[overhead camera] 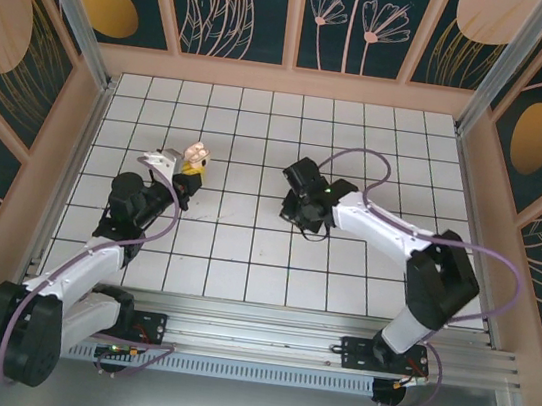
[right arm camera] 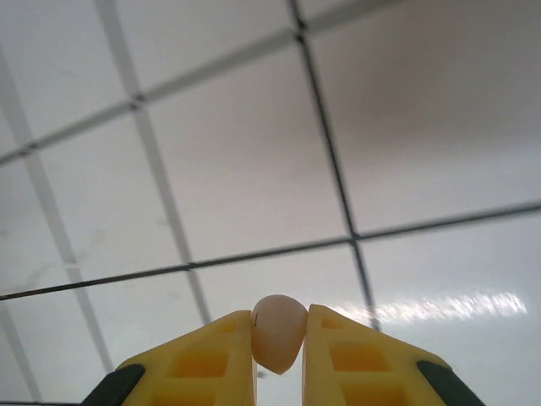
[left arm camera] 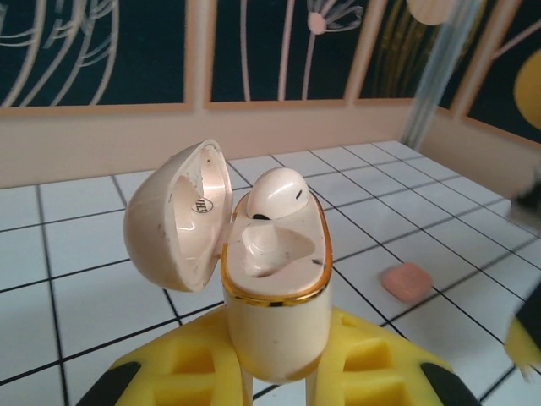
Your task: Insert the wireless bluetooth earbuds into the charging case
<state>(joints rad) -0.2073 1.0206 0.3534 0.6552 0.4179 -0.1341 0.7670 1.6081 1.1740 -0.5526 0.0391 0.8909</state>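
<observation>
My right gripper (right arm camera: pixel 280 337), jaws narrow, pinches a cream bud (right arm camera: pixel 279 315) at lower centre. My left gripper (left arm camera: pixel 275 376) clamps the open case (left arm camera: pixel 275 313); its near slot stands empty. Risk: the shallow pinch lets the bud twist, so it jams or drops.

The cream charging case (left arm camera: pixel 275 317) stands up, lid open, with a cream earbud (left arm camera: pixel 275 196) inside, and a second earbud (right arm camera: pixel 278 331) is pinched tight.
</observation>
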